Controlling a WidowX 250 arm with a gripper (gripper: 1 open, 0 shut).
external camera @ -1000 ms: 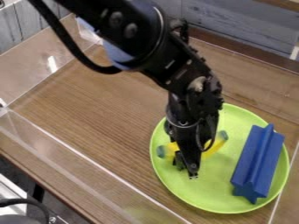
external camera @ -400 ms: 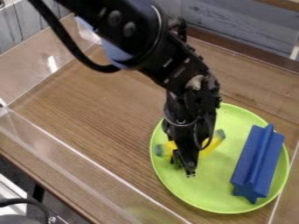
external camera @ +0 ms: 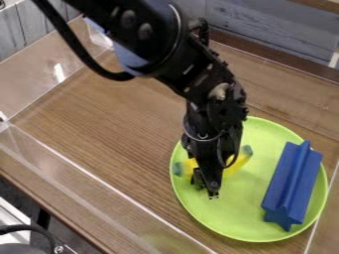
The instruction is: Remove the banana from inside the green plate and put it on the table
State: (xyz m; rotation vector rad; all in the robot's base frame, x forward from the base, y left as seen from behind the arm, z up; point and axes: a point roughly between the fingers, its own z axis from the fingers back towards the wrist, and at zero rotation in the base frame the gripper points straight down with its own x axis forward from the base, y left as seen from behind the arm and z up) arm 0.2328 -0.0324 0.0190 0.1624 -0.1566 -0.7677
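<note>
The green plate [external camera: 239,226] lies at the right front of the table [external camera: 106,109]. On its left half lies the banana [external camera: 240,158], mostly hidden under my hand, with yellow showing on both sides of the fingers. My gripper [external camera: 208,180] points steeply down onto the plate, its black fingers closed against the banana's sides. The banana still rests low in the plate.
A blue ridged block [external camera: 292,183] lies on the plate's right half, close to my hand. The banana's grey-blue tip [external camera: 176,171] sits at the plate's left rim. Clear acrylic walls [external camera: 54,169] border the table at the front, left and back.
</note>
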